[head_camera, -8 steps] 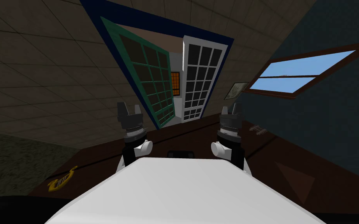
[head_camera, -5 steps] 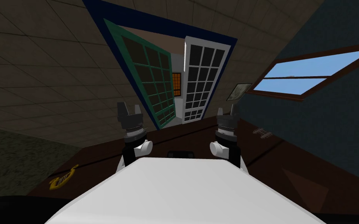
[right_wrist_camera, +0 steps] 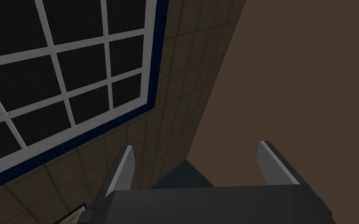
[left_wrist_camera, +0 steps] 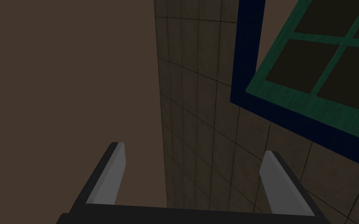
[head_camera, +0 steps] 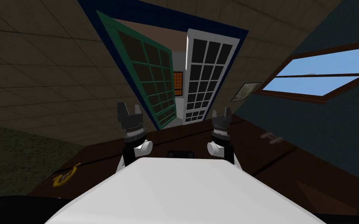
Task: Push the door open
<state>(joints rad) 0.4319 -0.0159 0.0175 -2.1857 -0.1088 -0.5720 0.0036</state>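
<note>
Two door leaves in dark blue frame (right_wrist_camera: pixel 160 39) at 12 o'clock, well ahead of both arms. At 11, green leaf (head_camera: pixel 147 77), grid of dark panes, swung ajar. At 1, white leaf (head_camera: pixel 206 77), same grid, beside narrow gap. Probably rigid, hinged, easy to swing; panes possibly fragile. Best pressed flat on rail near free edge, not on panes. Left pincer (head_camera: pixel 129 109) and right pincer (head_camera: pixel 221 113) spread wide, gripping nothing.
</note>
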